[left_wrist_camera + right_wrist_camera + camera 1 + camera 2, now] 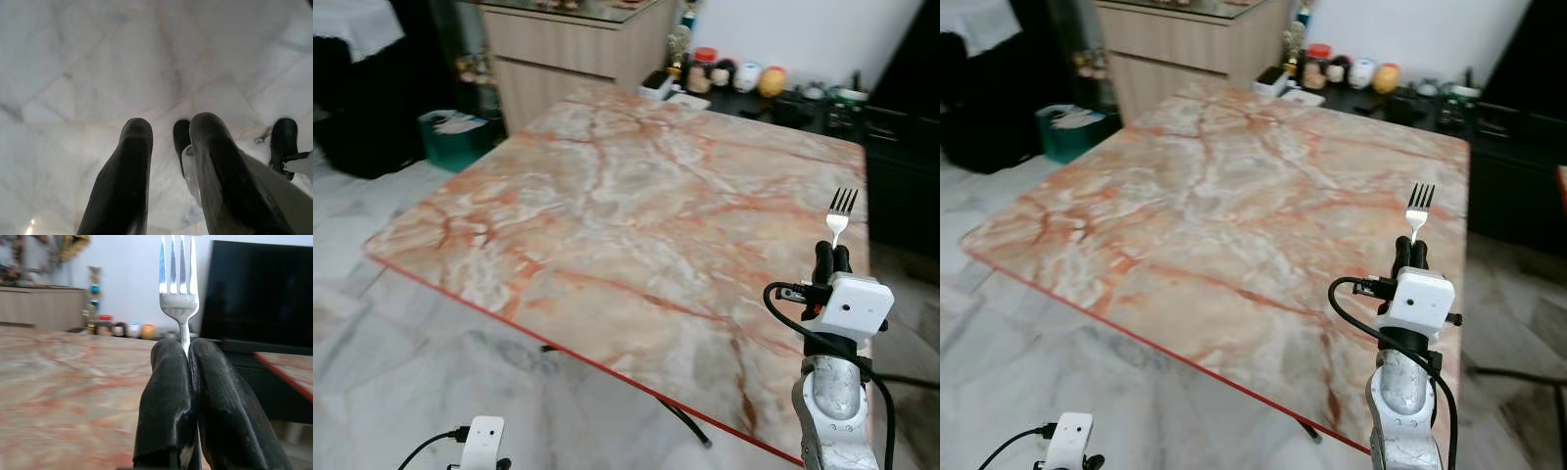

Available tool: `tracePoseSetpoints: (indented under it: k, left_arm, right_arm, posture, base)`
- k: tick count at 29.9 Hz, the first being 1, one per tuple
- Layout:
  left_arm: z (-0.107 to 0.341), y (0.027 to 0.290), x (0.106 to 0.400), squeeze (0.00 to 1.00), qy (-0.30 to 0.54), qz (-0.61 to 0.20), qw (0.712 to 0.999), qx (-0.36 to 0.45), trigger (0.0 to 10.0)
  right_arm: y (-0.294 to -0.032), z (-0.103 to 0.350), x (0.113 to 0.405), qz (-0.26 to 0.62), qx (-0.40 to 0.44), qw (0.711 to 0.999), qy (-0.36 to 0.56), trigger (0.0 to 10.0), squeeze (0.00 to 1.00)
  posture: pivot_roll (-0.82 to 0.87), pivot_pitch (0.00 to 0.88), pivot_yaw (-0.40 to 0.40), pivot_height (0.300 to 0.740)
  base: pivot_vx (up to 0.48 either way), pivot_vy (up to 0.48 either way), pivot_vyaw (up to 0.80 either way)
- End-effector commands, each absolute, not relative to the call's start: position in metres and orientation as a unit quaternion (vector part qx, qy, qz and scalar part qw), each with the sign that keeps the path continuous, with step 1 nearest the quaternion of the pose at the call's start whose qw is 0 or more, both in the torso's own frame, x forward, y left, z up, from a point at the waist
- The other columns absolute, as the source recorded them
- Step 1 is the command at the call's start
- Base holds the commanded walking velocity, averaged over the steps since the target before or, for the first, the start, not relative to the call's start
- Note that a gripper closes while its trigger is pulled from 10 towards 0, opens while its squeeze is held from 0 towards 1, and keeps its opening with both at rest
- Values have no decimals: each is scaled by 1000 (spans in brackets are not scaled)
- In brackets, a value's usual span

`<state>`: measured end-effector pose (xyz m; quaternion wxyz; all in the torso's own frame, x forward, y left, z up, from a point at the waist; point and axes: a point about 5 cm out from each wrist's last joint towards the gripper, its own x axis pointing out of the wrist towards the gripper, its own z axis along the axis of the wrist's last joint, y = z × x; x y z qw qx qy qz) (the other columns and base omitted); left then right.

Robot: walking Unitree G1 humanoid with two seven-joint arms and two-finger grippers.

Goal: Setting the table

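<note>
One fork (841,212) is in play, and one marble table (607,196) with a red edge stands in front of the robot on a pale marble floor (372,372). The right gripper (832,257) is raised over the table's near right part, close to its right edge, with its two black fingers (166,396) pressed together on the fork's thin handle. The fork stands upright, its long axis close to vertical, its four tines pointing up and slightly away from the robot. Its head and neck rise clear above the fingertips, while the rest of the handle runs down between the fingers and is hidden there. In the right wrist view the tines (177,264) stand against a pale wall beside a dark screen (259,289). The left gripper (168,142) hangs low beside the robot over the floor, its two fingers apart with a gap between them and nothing held. Beyond the table's far edge, a wooden cabinet (573,49) stands at the left and a row of small jars and ornaments (734,76) sits on a low dark unit. One green bin (455,137) sits on the floor at the far left.
</note>
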<state>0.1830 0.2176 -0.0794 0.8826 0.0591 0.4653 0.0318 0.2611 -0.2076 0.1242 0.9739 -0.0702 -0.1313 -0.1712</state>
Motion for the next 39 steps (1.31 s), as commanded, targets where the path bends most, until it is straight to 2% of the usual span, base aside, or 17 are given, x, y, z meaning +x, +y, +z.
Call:
tracePoseSetpoints:
  k: [1, 34, 39]
  left_arm:
    - [-81, 216, 181, 0, 468, 34, 881, 55, 10000]
    - [-80, 213, 183, 0, 459, 46, 886, 44, 10000]
    - [-80, 213, 184, 0, 459, 47, 886, 44, 10000]
  right_arm:
    - [-209, 128, 262, -173, -66, 973, -136, 10000, 0]
    - [-203, 139, 280, -145, -70, 976, -149, 10000, 0]
    - [-203, 141, 281, -141, -70, 974, -162, 10000, 0]
  posture:
    - [78, 0, -61, 740]
    - [89, 0, -81, 740]
    - [91, 0, -83, 740]
  base:
    - [0, 0, -756]
    - [0, -24, -756]
    - [0, 0, -91]
